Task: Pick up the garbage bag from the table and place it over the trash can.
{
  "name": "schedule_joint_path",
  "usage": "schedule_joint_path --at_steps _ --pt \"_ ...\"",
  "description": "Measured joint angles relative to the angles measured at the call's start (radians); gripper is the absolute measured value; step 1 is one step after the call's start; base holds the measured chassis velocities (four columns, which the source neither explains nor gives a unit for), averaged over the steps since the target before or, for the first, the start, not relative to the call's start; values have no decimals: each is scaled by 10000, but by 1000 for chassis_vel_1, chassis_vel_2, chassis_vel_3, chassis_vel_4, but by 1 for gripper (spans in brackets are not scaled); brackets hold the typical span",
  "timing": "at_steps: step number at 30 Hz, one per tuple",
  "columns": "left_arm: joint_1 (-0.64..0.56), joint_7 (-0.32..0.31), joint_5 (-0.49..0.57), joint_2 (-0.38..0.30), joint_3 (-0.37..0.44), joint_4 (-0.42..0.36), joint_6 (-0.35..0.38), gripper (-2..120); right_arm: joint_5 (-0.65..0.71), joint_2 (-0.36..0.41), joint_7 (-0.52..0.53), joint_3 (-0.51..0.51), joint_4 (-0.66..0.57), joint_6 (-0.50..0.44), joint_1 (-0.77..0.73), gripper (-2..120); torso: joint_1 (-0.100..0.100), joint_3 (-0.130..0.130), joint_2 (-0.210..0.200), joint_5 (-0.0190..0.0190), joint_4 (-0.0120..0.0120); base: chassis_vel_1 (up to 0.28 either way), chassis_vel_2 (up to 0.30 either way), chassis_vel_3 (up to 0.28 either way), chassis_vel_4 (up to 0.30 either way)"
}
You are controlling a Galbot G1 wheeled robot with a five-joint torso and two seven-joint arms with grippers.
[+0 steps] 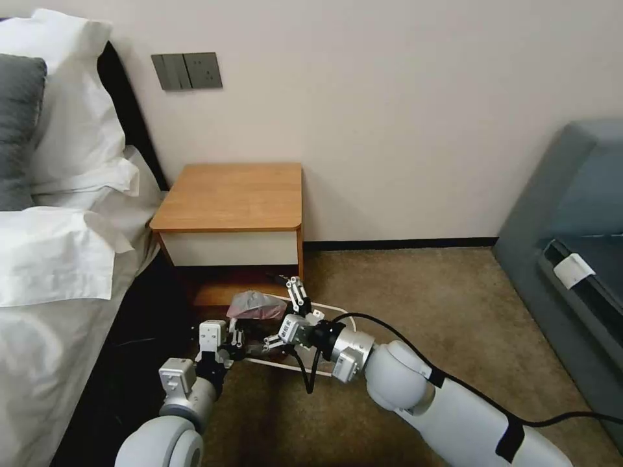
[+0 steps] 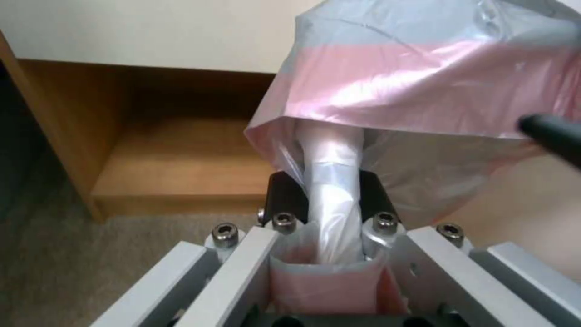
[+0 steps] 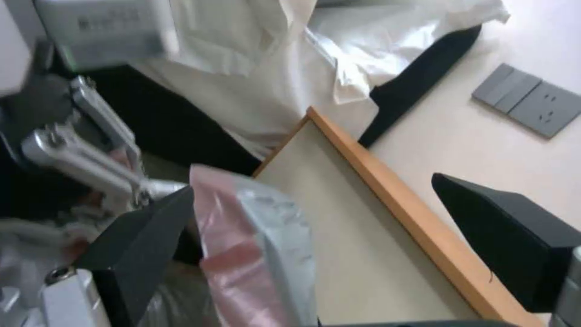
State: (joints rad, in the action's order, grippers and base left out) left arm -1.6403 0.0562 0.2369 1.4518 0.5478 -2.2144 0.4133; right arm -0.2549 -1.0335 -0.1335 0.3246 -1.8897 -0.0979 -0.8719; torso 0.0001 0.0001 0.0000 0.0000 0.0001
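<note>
My left end effector (image 1: 235,342) pinches the garbage bag (image 1: 256,305) over the trash can (image 1: 337,320) by the nightstand (image 1: 233,194); my right end effector (image 1: 285,316) is open wide beside it.

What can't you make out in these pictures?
- Trash can: head view, mostly hidden by both grippers and the bag.
- Bag's far side: left wrist view, cut off by the edge; left gripper shut on it.
- Right gripper: open; the bag hides whether a finger touches it.

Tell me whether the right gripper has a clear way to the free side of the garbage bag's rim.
Probably yes: the right gripper is open beside the garbage bag, one finger at its pink band, nothing between. The left gripper pinches the other side.
</note>
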Motion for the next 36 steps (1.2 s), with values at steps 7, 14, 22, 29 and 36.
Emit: schedule_joint_path --at_steps 7,14,22,29,36 --pt "73 -15 283 9 33 -82 107 7 76 28 -7 -56 393 -161 55 100 0 0 0 1 -1 0 0 0 0" --pt "-9 -37 359 -40 47 -142 158 7 178 -73 -14 -201 594 -213 193 100 1 0 1 1 -1 0 0 0 0" --pt "-216 -32 174 -50 -114 -157 162 7 728 -176 81 -425 516 32 732 100 0 -1 1 0 0 0 0 0 0" --pt "-508 14 -177 -78 -416 -248 53 7 998 -301 227 -522 956 225 1166 100 0 -1 1 1 -1 0 0 0 0" --pt "-664 32 -371 -93 -571 -404 -51 7 1092 -441 340 -619 1798 253 1598 100 -1 -1 1 0 0 0 0 0 0"
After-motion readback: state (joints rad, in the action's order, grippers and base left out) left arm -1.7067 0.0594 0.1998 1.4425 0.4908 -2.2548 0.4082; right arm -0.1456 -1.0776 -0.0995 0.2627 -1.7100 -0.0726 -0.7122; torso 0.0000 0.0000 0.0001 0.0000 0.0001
